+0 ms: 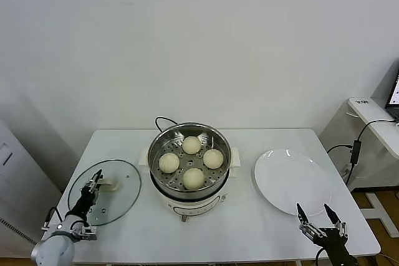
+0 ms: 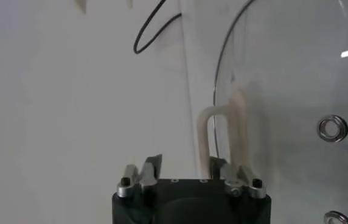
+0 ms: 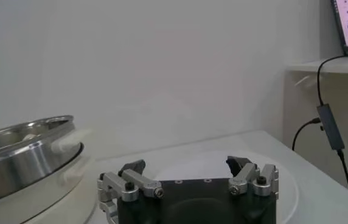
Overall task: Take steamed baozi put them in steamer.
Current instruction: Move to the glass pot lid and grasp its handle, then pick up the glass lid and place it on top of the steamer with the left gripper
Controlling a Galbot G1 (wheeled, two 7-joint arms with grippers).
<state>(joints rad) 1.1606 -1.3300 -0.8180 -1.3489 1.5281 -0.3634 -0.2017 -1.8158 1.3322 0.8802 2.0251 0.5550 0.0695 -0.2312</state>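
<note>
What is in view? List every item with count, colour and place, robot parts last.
steamed baozi: four, cream-white, inside the steamer.
steamer: one, shiny steel basket on a white base, table centre.
glass lid: one, clear with a white handle, lying on the table on the steamer's left.
plate: one, white, bare, on the steamer's right.
table: one, white, under everything.
side desk: one, white, far right, with cables.
left gripper: one, black, at the lid handle, fingers either side of it.
right gripper: one, black, open, near the plate's front edge.
</note>
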